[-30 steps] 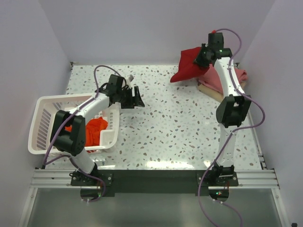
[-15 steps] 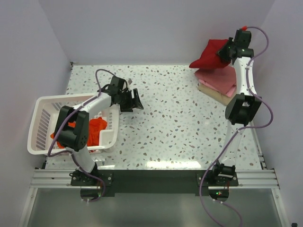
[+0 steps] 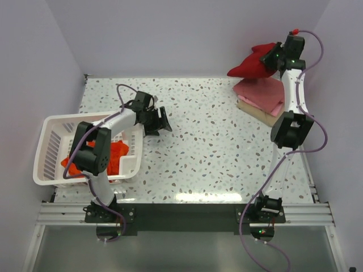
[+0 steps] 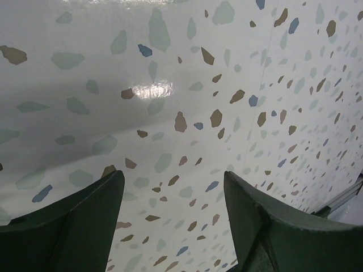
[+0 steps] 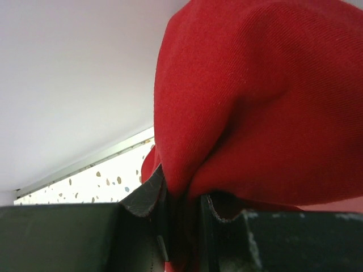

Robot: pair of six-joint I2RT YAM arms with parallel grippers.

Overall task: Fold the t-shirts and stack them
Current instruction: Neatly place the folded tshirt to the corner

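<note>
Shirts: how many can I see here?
4: a crimson one in the right claw, pink stacked on tan at far right, orange in the basket. Others may be hidden.

A fold of the red shirt (image 5: 266,102) is being pinched tight by the right gripper (image 5: 180,207). Most of the view is being filled by bulging cloth, and a strip of speckled table (image 5: 91,184) is being shown beneath a pale wall (image 5: 74,73).

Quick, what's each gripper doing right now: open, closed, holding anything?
Left gripper: open, holding nothing.
Right gripper: closed on the crimson t-shirt.
</note>
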